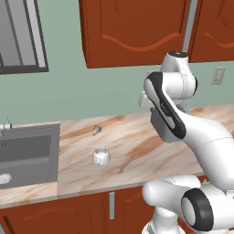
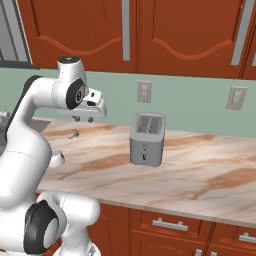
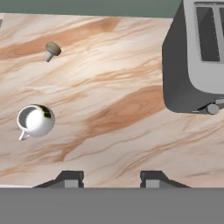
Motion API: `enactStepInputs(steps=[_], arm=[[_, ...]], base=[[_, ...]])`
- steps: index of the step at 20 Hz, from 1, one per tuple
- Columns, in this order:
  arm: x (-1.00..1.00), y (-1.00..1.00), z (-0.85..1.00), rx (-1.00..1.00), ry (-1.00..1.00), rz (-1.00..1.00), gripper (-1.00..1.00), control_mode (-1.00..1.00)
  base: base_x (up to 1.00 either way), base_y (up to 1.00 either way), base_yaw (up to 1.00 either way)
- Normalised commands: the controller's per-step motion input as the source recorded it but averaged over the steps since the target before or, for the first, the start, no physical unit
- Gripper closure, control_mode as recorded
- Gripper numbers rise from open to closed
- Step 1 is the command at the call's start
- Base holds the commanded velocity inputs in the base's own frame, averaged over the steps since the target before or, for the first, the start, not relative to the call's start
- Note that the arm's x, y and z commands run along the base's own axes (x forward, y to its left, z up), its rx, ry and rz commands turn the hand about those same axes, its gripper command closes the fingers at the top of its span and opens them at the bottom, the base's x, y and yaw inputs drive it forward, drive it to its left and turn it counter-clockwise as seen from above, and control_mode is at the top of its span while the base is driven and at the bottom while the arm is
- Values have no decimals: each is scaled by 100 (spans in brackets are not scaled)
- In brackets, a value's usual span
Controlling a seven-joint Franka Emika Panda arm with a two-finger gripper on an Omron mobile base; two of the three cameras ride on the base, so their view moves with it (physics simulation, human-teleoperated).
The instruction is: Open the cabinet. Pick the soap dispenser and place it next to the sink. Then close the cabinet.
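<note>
Nothing ticked off yet by the look of it: the cabinet [image 1: 137, 29] overhead has its arched reddish-brown door flat and closed, long silver bar handle [image 1: 191, 27] running down its right edge, and the arm is not reaching for it. So the whole job looks to be ahead — door open, soap dispenser out and down beside the sink [image 1: 27, 153], door shut again.

The gripper [image 2: 83, 119] hangs above the marbled bench [image 1: 132, 146], pointing down at it, nowhere near the handle. In the hand view the two dark fingers [image 3: 70, 178] stand apart with bare bench showing between them: parted a little and gripping nothing.

The soap dispenser itself I cannot pick out anywhere; behind that closed door is my guess. What sits on the bench is something else. In the hand view, a white cup [image 3: 36, 120] at nine o'clock and a small brownish mushroom-shaped thing [image 3: 51, 50] at ten o'clock, the two well apart. The grey toaster [image 3: 194, 57] looms at two o'clock.

The sink is a grey recessed basin off at nine o'clock in the left base view, round drain [image 1: 4, 178] near its front corner, with bare bench between it and the cup — room for the bottle there, I'd say
</note>
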Motion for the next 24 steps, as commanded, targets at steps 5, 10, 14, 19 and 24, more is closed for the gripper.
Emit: enactStepInputs(steps=[5, 10, 14, 19, 24], arm=[[-12, 0, 0, 0, -4, 0, -100, -100], [-28, -2, 0, 0, -18, 0, -100, -100], [-23, 0, 10, 0, -16, 0, -100, -100], [-18, 0, 19, 0, -9, 0, -100, -100], [-12, -6, 25, 0, -4, -2, -100, -100]], base=[[0, 0, 0], [0, 0, 0], [0, 0, 0], [0, 0, 0], [0, 0, 0]])
